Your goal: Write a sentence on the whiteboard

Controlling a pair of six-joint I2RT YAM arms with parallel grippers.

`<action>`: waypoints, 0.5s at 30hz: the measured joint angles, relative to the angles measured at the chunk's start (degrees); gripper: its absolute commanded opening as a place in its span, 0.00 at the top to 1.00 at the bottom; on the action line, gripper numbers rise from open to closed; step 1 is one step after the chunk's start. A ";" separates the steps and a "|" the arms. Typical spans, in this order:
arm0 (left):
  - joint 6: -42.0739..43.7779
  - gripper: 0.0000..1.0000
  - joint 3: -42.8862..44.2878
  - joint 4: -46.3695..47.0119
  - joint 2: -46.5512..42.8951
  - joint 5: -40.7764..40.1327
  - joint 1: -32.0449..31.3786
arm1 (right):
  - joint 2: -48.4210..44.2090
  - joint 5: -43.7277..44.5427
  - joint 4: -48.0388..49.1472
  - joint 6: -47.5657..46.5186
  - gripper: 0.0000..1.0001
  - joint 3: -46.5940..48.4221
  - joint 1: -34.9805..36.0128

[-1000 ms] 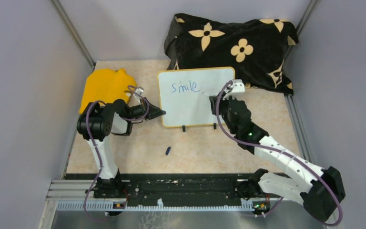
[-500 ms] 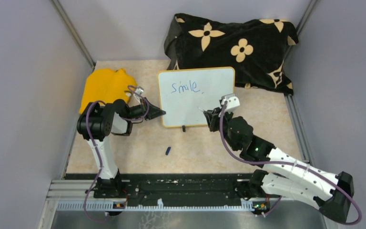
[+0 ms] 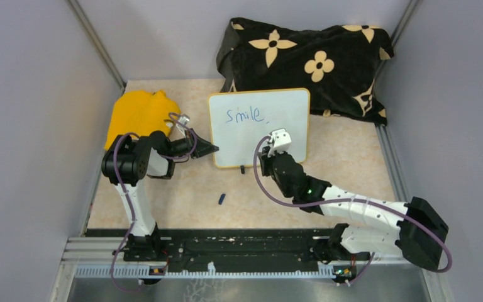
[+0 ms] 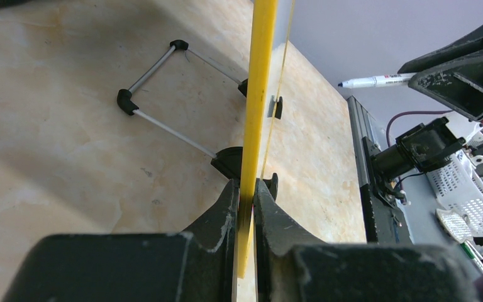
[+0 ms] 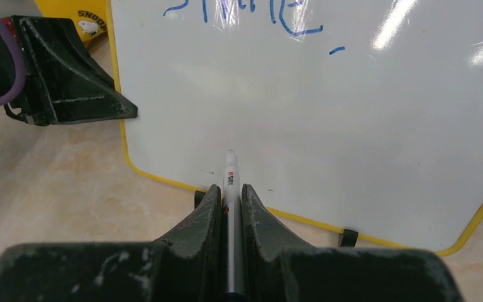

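The whiteboard (image 3: 245, 143), yellow-rimmed, stands tilted at mid-table. The sentence (image 3: 244, 116) reads "Smile" in blue on its upper half, followed by a small mark (image 5: 336, 50). My left gripper (image 3: 212, 149) is shut on the board's left rim (image 4: 261, 94), its jaws pinching the yellow edge (image 4: 246, 189). My right gripper (image 3: 265, 163) sits at the board's lower edge, shut on a white marker (image 5: 231, 182). The marker's tip points at the blank lower-left part of the board (image 5: 352, 138), just above the rim. The marker (image 4: 377, 80) also shows in the left wrist view.
A black flowered cloth (image 3: 308, 60) lies bunched behind the board. A yellow soft object (image 3: 139, 113) lies at the left, behind the left arm. A small blue cap (image 3: 222, 199) lies on the table in front. The board's wire stand (image 4: 163, 94) rests behind it.
My right arm has swung down and left with the marker, from beside the end of "Smile" to the board's lower edge. The left gripper has stayed clamped on the rim.
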 measured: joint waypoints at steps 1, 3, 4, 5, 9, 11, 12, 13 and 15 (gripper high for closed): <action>-0.02 1.00 0.00 0.00 0.00 0.02 0.00 | 0.37 0.63 1.55 0.02 1.00 -0.35 0.02; -0.04 1.00 0.00 0.07 0.00 0.02 0.00 | 1.22 2.27 4.37 0.24 1.00 -0.70 0.00; -0.04 1.00 0.00 0.09 0.00 0.02 0.00 | 1.75 3.41 5.57 0.55 1.00 -0.72 0.00; -0.04 1.00 0.00 0.11 0.00 0.02 0.00 | 2.19 4.57 6.64 0.90 1.00 -0.72 0.00; -0.04 1.00 0.00 0.13 0.00 0.02 0.00 | 2.05 8.72 8.96 2.14 1.00 -0.37 0.02; -0.04 1.00 0.00 0.13 0.00 0.00 0.00 | 1.25 10.75 9.25 2.23 1.00 0.72 0.00; -0.04 1.00 0.00 0.13 0.00 0.00 0.00 | 0.59 11.58 9.29 2.21 1.00 1.51 -0.02; -0.04 1.00 0.00 0.13 0.00 0.00 0.00 | -0.39 12.13 9.11 2.25 1.00 2.58 -0.28; -0.04 1.00 0.00 0.13 0.00 0.00 0.00 | -2.47 12.02 8.22 3.13 1.00 5.25 -1.33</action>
